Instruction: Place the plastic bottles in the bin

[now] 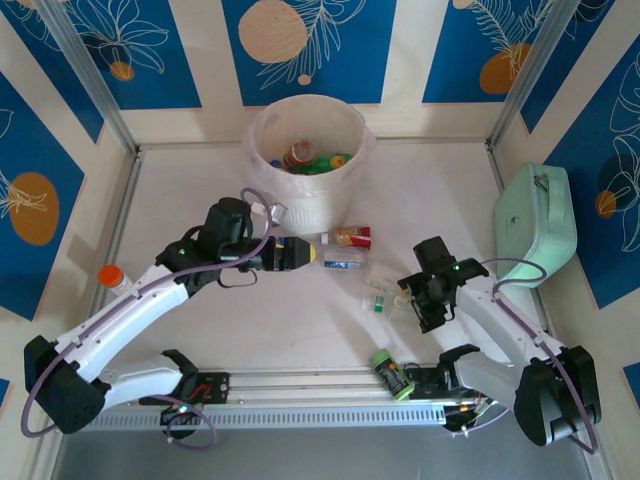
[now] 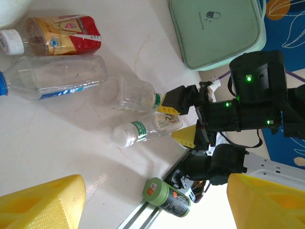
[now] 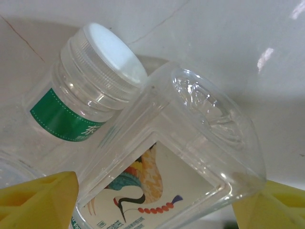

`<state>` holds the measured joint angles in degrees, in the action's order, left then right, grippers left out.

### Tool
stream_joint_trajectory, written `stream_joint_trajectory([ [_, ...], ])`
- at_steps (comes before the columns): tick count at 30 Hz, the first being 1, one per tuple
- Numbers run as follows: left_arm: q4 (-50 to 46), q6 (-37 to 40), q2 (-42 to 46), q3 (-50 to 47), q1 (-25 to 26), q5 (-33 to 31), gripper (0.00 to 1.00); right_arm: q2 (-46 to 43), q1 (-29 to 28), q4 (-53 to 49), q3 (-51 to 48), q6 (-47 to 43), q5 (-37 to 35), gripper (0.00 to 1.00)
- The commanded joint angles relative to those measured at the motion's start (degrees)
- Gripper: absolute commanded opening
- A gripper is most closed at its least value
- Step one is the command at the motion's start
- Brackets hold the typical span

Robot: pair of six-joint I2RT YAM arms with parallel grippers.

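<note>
Two grippers stand wide: the right gripper [image 2: 177,119] straddles the crane-label bottle [image 3: 157,157], right of centre; close squarely on its flat sides. The left gripper [image 1: 305,253] is empty beside the bin [image 1: 310,203], far centre.

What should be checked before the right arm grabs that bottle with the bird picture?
1. Right gripper open, straddling the bird bottle: ok.
2. Bird bottle lying free of its neighbours: not ok, the white-capped bottle rests against it and may get dragged.
3. Gripper low enough for a firm hold: cannot tell.
4. Bin has room left: ok.
5. Left gripper open, empty, apart from the right one: ok.
</note>
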<state>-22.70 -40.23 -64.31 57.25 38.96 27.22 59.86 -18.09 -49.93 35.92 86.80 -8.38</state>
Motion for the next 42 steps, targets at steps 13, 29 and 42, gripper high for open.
stream_joint_trajectory([
  [13, 1.38, 0.12, -0.55, -1.09, 1.56, -1.69, 0.76, 4.73, 2.93, 3.86, -1.57, -2.92, 1.35, 0.84],
  [29, 1.17, 0.4, -0.55, -1.48, 1.63, -2.06, 0.76, 8.46, 2.97, 4.11, -0.2, -7.77, -1.67, 0.68],
  [42, 2.98, 0.35, -1.91, 0.22, 1.64, -0.29, 0.83, 0.1, -3.69, 0.24, 10.23, -17.74, -5.69, 0.56],
])
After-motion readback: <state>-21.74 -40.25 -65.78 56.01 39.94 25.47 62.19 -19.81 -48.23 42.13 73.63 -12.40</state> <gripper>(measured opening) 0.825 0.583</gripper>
